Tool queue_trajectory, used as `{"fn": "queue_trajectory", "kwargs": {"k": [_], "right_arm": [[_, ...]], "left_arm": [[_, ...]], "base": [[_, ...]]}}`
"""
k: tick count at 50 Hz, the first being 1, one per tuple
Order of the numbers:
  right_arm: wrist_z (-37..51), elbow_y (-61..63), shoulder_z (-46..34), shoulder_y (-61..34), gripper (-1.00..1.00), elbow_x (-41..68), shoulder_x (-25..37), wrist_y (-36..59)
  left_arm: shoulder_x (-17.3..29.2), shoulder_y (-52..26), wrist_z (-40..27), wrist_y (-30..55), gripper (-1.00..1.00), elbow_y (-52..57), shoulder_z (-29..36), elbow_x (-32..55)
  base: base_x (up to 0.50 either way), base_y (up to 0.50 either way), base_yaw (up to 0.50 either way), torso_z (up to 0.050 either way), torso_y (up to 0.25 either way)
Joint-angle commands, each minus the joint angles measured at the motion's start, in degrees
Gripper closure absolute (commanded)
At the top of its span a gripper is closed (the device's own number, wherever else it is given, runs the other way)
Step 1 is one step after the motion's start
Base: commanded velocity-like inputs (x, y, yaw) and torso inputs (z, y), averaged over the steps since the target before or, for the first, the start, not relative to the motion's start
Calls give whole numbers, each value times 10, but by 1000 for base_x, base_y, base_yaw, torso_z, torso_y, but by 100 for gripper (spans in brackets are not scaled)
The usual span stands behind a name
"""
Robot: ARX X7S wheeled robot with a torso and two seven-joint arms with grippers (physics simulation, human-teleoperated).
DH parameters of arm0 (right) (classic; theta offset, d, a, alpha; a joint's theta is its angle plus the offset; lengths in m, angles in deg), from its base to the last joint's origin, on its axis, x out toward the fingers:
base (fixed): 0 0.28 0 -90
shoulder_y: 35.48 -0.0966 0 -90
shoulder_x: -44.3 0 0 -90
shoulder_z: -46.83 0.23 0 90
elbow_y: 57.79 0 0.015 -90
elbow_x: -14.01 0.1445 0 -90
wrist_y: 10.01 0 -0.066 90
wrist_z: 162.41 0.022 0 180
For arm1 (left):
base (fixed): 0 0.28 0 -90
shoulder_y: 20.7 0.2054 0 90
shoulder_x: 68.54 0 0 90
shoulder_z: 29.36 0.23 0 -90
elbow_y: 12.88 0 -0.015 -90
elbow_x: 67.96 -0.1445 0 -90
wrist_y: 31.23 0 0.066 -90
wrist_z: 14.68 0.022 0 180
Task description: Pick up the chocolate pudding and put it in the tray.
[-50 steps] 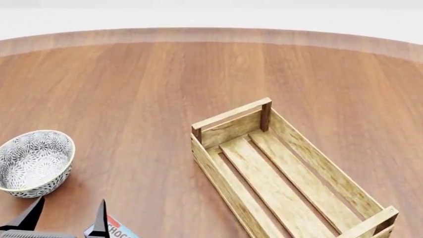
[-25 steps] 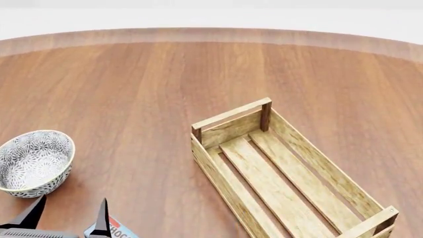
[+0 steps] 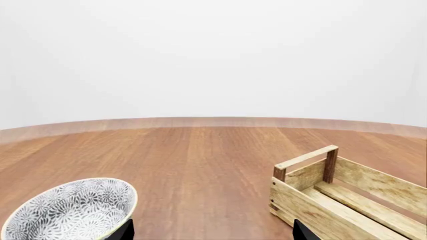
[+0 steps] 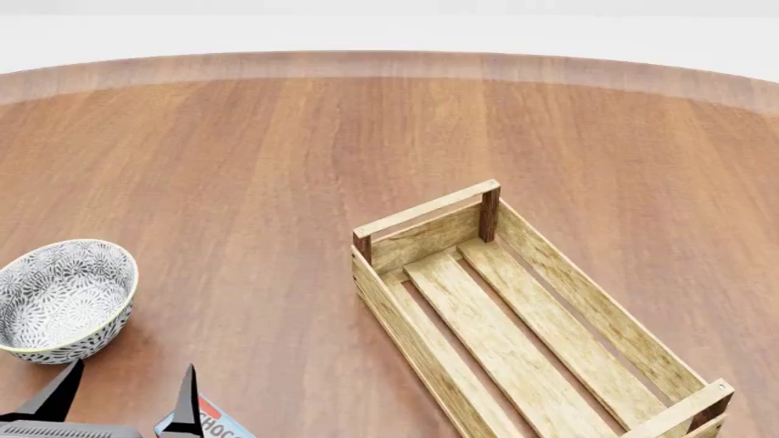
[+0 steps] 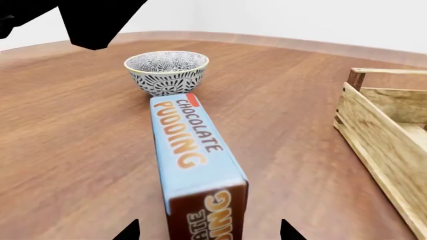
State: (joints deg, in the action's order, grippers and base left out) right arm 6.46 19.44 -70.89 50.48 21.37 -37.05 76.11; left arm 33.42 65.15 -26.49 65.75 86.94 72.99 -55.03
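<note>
The chocolate pudding (image 5: 190, 145) is a light-blue box with orange lettering and a dark brown end, lying flat on the wooden table. My right gripper (image 5: 207, 232) is open, its two dark fingertips either side of the box's near end with a gap on each side. Only a corner of the box (image 4: 210, 423) shows in the head view, beside my left gripper (image 4: 122, 401), which is open and empty above the table. The tray (image 4: 524, 319) is a light-wood slatted crate, empty, right of centre. It also shows in the right wrist view (image 5: 390, 135) and the left wrist view (image 3: 347, 192).
A grey-white patterned bowl (image 4: 61, 299) stands at the left, just beyond the far end of the box (image 5: 167, 71), and shows in the left wrist view (image 3: 70, 210). My left arm (image 5: 93, 17) hangs dark on the near side of the bowl. The table's curved far edge (image 4: 389, 62) runs across the back.
</note>
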Motion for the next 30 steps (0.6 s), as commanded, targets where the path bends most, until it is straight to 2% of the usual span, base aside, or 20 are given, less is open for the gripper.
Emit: {"fn": "queue_trajectory", "kwargs": {"k": [1,30], "right_arm": [[1,-44,-8,-25,-100,0,-13,-7],[5,-81,-26,-56,-100,8,-24,-14]], "left_arm": [[2,-2,-2,0,-100,0,4,3],[4,-8,-6,-6,-100,-12,15,6]], "base": [[0,0,0,0,0],[0,0,0,0,1]]}}
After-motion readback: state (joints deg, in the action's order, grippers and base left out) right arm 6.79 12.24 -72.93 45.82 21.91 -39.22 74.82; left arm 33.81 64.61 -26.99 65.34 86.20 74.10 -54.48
